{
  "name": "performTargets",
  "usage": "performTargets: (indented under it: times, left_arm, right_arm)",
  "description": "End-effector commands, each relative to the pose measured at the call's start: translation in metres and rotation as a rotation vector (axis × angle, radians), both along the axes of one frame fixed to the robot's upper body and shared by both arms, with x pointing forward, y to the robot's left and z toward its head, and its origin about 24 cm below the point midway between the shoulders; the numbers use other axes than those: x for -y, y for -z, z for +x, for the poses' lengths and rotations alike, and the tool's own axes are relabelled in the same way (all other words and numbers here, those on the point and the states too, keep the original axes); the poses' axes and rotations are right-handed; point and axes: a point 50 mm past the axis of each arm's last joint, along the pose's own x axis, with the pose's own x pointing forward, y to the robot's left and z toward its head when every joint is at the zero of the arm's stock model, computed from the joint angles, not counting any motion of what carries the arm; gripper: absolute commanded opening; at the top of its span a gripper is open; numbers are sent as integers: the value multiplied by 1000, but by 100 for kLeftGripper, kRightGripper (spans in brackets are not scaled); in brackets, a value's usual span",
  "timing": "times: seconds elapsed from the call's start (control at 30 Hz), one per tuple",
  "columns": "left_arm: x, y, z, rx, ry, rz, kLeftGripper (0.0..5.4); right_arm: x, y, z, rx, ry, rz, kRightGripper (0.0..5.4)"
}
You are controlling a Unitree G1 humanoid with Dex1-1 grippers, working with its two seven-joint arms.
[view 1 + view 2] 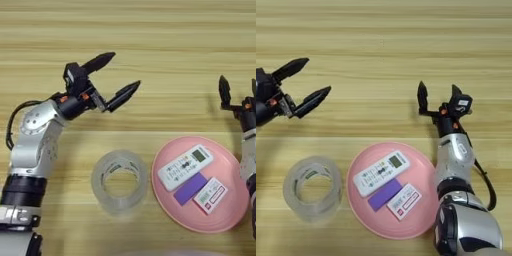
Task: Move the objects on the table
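On the light wooden plank-grained table [150, 40] sits a large pink round plate [421, 220], and three flat things lie gathered on it: a white remote with grey buttons and a small greenish screen [380, 173] lies slanted across the upper part, a purple rectangular card [384, 194] lies just below it and seems to touch its lower edge, and a small white-and-red flat box [404, 201] rests beside the card toward the plate's near right rim. With all three on the plate, it looks to be serving as the collecting spot. Just left of the plate, close to its rim but not on it, a wide clear tape roll [120, 181] lies flat on the wood with its hole facing up; it is the one loose thing off the plate.

The left gripper [120, 76] hangs above the bare boards beyond the tape roll, its two black fingers spread wide and holding nothing, pointing rightward, away from the roll. The right gripper [439, 96] stands beyond the plate's far right side, fingers pointing away from the robot, also apart and empty, clear of everything on the plate
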Motion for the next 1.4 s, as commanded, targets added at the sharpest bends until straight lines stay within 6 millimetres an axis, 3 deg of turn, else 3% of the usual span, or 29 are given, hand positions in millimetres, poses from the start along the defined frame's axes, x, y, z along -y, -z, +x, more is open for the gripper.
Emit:
performTargets:
  times: [0.03,0.47,1.03,1.2,1.4]
  left_arm:
    - [-3,20,9,-37,-199,-35,538]
    - [-16,70,30,-53,-721,12,538]
    - [-18,72,37,-25,-823,-15,538]
    - [-16,72,36,-13,-826,-21,538]
    - [-13,71,36,-2,-823,-21,538]
  right_arm:
    - [4,-4,2,8,5,-1,540]
    - [8,-4,2,10,7,3,540]
    - [17,-7,1,17,-13,-7,540]
    - [13,-21,1,98,-86,-76,540]
    - [-3,-62,-4,275,-269,-218,540]
